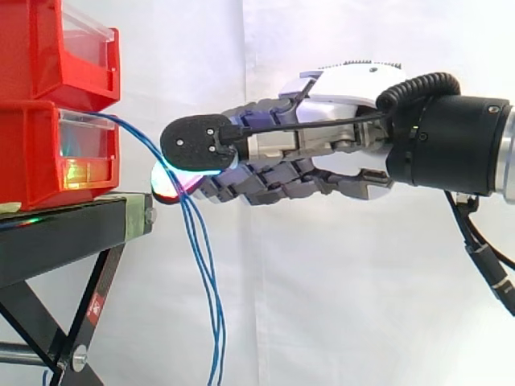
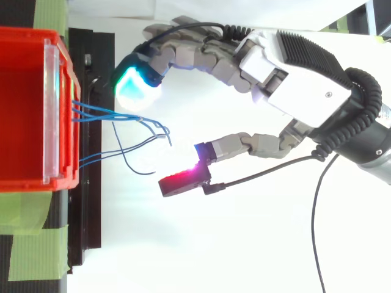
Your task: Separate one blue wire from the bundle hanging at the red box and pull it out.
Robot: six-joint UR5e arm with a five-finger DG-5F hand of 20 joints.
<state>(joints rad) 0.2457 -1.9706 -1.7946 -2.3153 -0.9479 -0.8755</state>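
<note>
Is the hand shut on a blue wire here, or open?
Open: in the top view the hand spreads its fingers wide, the blue wires hanging in the gap, none pinched.

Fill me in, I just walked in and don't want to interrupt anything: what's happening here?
The robot hand is reaching toward a bundle of blue wires hanging from the lower red bin on the black stand. Its fingers are spread open, with the wires in the gap between thumb and fingers. No wire is pinched or pulled out yet.
</note>
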